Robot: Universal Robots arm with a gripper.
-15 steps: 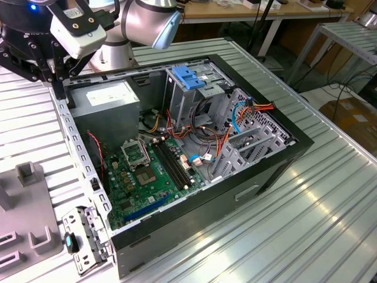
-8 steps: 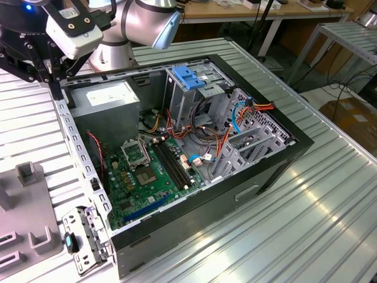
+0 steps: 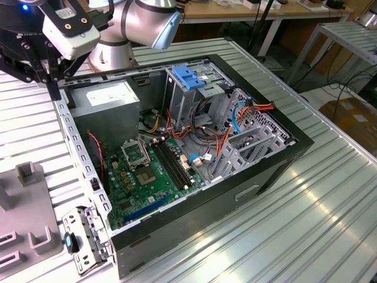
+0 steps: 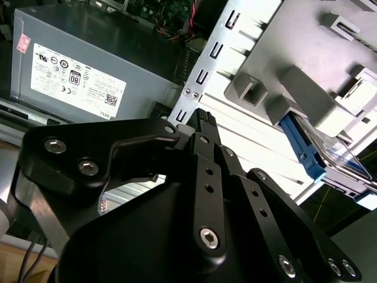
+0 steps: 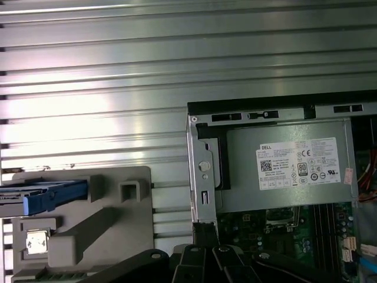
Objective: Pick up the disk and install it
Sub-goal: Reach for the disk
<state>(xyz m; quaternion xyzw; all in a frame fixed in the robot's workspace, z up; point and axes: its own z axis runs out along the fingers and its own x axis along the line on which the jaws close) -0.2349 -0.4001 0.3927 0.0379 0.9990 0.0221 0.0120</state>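
While the disk (image 5: 42,197) is sitting in a grey holder (image 3: 29,219) at the case's (image 3: 265,177) eight o'clock in the exterior view, the gripper (image 3: 54,93) (pressed together, empty) is hovering at ten o'clock, pickup apparently needing it spread.

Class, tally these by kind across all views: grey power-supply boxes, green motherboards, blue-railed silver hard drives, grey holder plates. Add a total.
Grey metal power-supply boxes: 1
Green motherboards: 1
Silver hard drives with blue plastic rails: 1
Grey plastic holder plates: 1
Total: 4
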